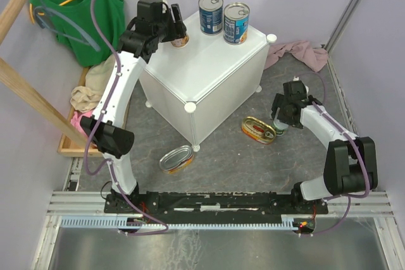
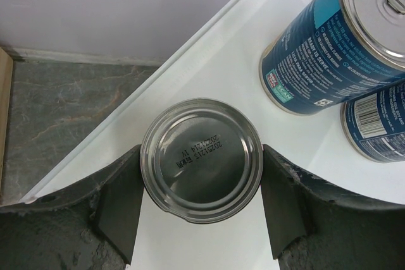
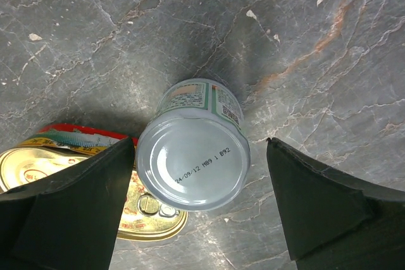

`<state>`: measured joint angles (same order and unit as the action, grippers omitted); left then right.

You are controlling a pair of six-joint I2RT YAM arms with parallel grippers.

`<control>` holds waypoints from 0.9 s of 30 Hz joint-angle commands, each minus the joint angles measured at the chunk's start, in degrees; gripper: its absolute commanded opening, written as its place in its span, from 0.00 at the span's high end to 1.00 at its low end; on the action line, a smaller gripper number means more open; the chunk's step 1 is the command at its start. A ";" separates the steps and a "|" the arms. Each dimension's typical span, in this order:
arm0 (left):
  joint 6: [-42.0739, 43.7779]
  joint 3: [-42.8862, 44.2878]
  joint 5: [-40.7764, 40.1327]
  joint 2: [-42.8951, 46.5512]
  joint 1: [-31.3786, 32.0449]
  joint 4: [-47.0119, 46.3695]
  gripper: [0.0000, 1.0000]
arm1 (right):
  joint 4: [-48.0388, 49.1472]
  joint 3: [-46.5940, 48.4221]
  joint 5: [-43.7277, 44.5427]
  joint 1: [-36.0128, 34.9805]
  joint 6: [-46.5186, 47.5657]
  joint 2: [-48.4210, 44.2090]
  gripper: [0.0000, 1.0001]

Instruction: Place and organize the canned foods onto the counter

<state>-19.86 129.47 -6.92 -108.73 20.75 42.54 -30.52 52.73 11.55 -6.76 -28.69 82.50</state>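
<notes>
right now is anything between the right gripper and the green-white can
Nothing visible. The right gripper is open and its fingers already straddle the green-white can. The flat oval tin lies beside the can, partly hidden behind one finger, not between them.

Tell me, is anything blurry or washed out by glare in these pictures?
Left wrist: the small can is sharp, its stamped code readable; right wrist: the green-white can is crisp and throws a dark shadow up the floor, while the fingers show dark with little detail; top external: evenly lit, the counter top nearly washed out.
</notes>
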 commanded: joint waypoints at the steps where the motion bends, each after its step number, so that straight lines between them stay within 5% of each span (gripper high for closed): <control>1: -1.11 -0.34 2.28 -1.51 0.79 -0.71 0.41 | 3.19 -0.35 -0.74 -0.51 -1.35 0.93 0.07; 9: -0.72 -0.36 1.69 -1.76 1.74 -1.22 0.33 | 4.60 -1.56 -1.27 -0.68 -1.52 1.68 0.20; 14: -0.26 -1.33 0.90 -0.99 2.16 -2.14 0.26 | 5.19 -1.98 -1.40 -0.63 -1.53 1.91 0.38; 20: -0.37 -3.93 0.50 0.62 2.35 -3.95 0.20 | 4.72 -1.95 -1.27 -0.70 -0.73 0.89 0.71; 27: -0.56 -5.60 -1.09 2.66 2.58 -5.54 0.18 | 2.98 -0.02 -0.92 -0.65 0.40 -2.16 0.85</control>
<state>-19.81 125.23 -7.38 -108.75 23.03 36.71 -27.64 51.00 10.33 -7.14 -29.47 83.77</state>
